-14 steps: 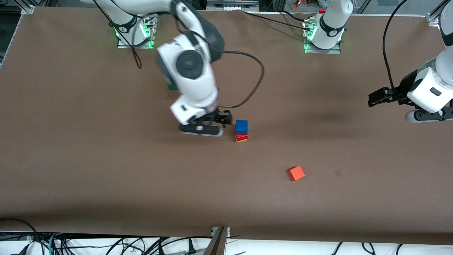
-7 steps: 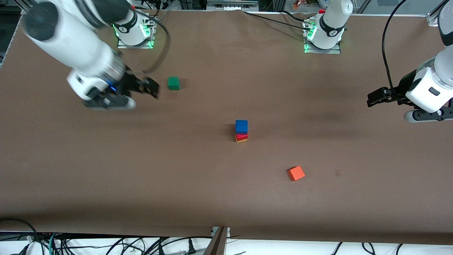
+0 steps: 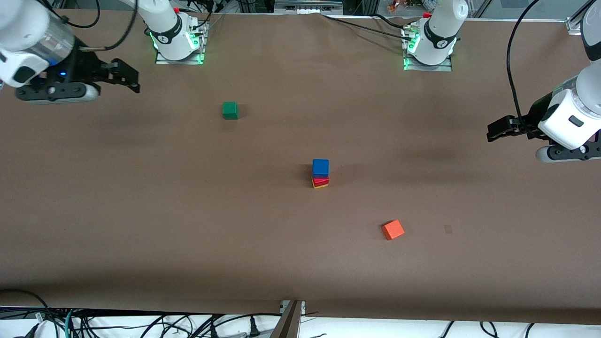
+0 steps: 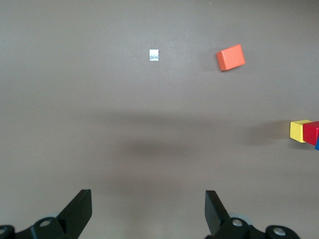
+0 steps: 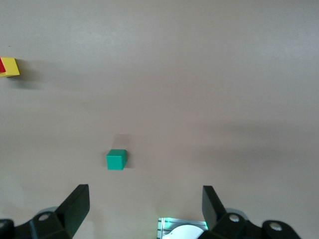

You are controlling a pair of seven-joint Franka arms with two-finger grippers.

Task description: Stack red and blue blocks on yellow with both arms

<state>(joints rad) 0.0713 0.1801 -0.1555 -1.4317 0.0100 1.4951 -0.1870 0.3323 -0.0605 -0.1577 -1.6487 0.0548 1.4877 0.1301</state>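
At mid-table stands a stack of three cubes: the blue block [image 3: 320, 166] on top, the red block [image 3: 321, 180] under it, the yellow cube [image 3: 320, 186] at the bottom. The left wrist view catches the yellow cube [image 4: 300, 130] and red block [image 4: 312, 133] at its edge; the right wrist view shows the yellow cube [image 5: 12, 67] too. My right gripper [image 3: 126, 75] hangs open and empty over the right arm's end of the table. My left gripper [image 3: 498, 129] is open and empty over the left arm's end, where that arm waits.
A green cube [image 3: 230, 110] lies farther from the front camera than the stack, toward the right arm's base [image 3: 176, 42]. An orange-red cube [image 3: 393, 229] lies nearer the camera, toward the left arm's end. A small pale mark [image 4: 154, 55] is on the brown tabletop.
The right arm has pulled away from beside the stack, swinging up and out to its own end of the table. The stack stays put. The left arm has barely moved.
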